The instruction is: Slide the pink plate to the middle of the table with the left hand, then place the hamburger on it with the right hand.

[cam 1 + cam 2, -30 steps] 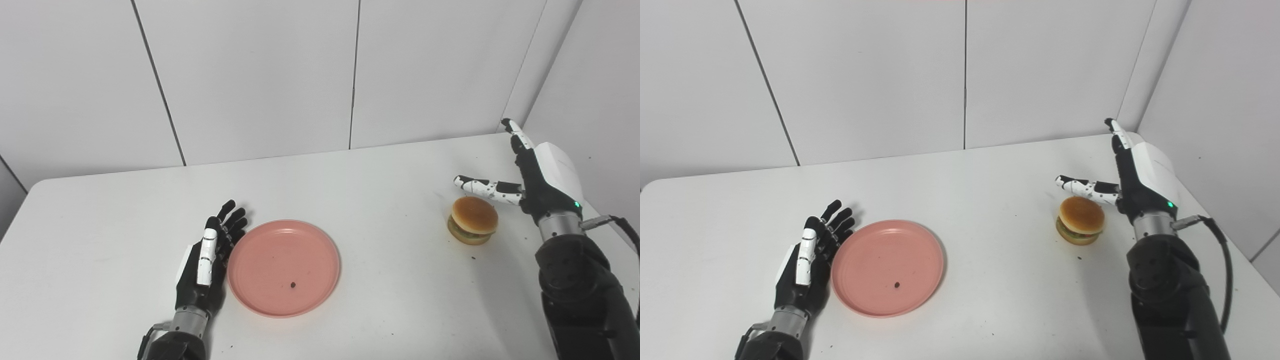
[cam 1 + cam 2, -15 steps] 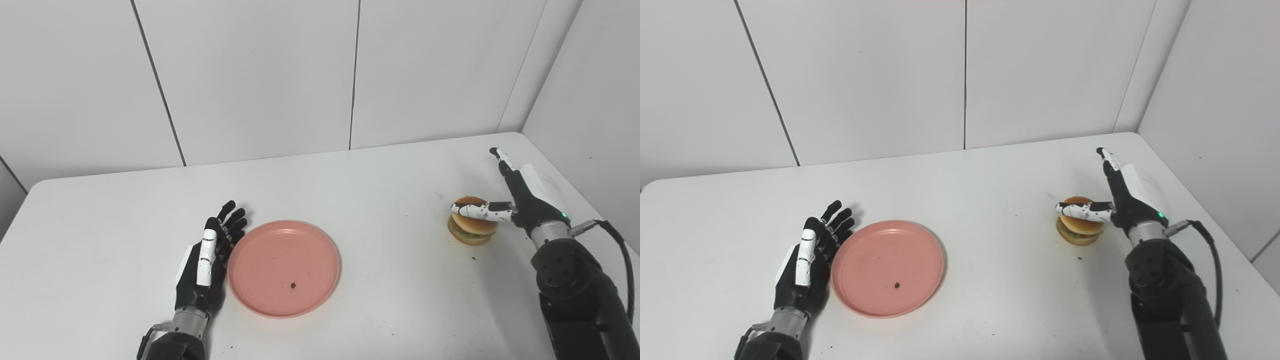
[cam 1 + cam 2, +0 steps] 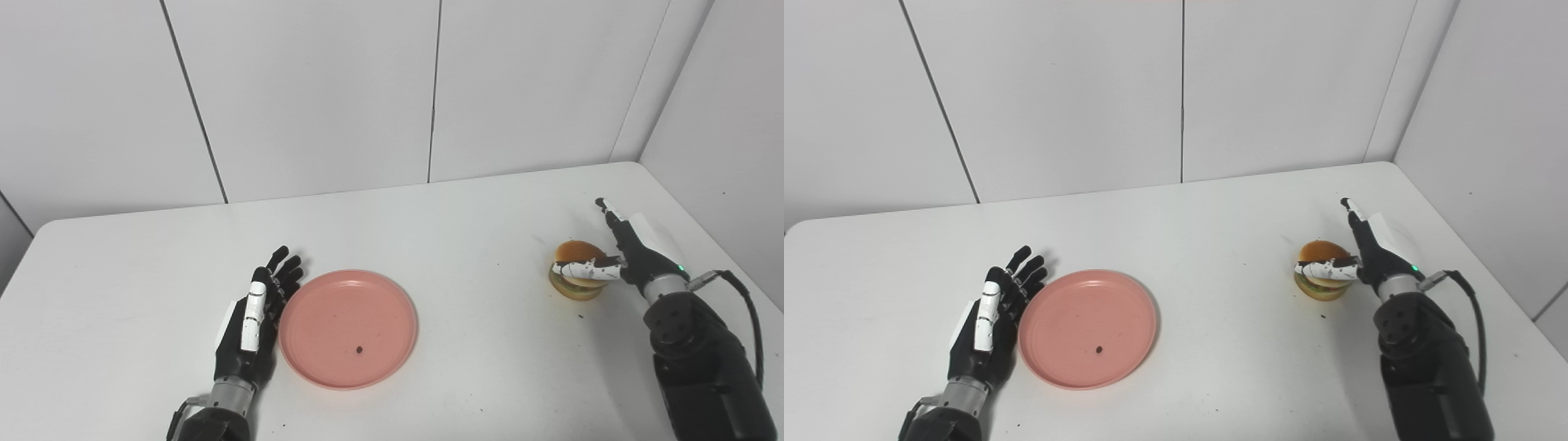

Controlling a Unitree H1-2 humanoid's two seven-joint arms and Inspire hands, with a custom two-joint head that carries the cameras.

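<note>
Black-and-white left hand (image 3: 254, 321) rests on its edge on the table (image 3: 465, 220), fingers straight, holding nothing. Pink plate (image 3: 348, 327) sits just to its right, rim against or nearly against the hand's side, can't tell which. Plate is flat on the table, with a small dark speck (image 3: 358, 350) on it towards the near side. Well right of the plate, hamburger (image 3: 574, 278) stands upright on the table, not on the plate. Right hand (image 3: 1375, 254) is at the burger's right side, thumb (image 3: 1323, 269) laid across its front at bun level, fingers (image 3: 1350, 211) pointing up and away past its far side. Hand not closed round it; grip not made. Small dark crumb (image 3: 579, 316) on the table just near of the burger.
</note>
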